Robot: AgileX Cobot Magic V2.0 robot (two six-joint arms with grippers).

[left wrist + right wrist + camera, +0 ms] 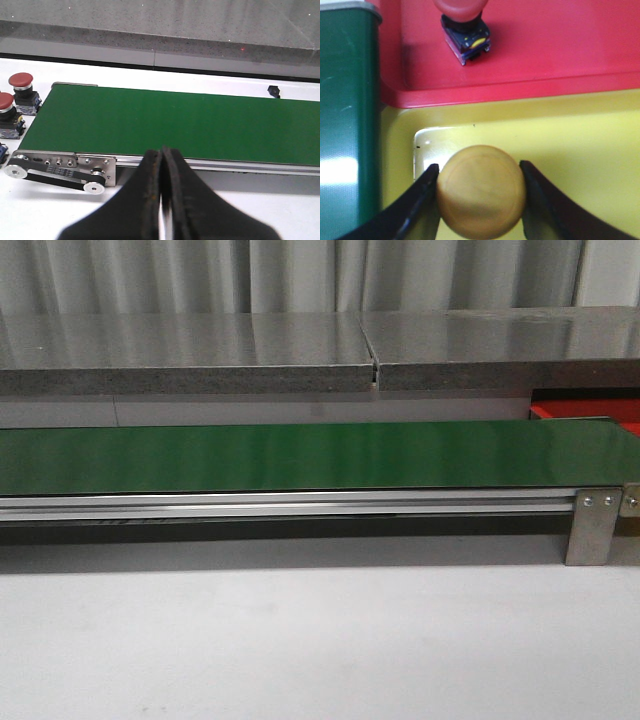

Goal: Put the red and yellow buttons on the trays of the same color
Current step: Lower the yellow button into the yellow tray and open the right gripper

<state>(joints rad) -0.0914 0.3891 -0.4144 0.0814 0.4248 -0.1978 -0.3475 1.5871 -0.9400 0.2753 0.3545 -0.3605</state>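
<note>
Right tool [481, 200]: black fingers clamped on the matte yellow rounded piece [481, 191], over the bright yellow flat plastic tray [580, 145]. Left tool [161, 200]: pressed together, empty, near the long green conveyor belt [175, 122]. Red flat plastic tray [560, 45]: adjoins the yellow one, carries one red-capped button [465, 32]. Two red-capped buttons [21, 87] [7, 115]: on the white table [45, 210] beside the belt's end.
</note>
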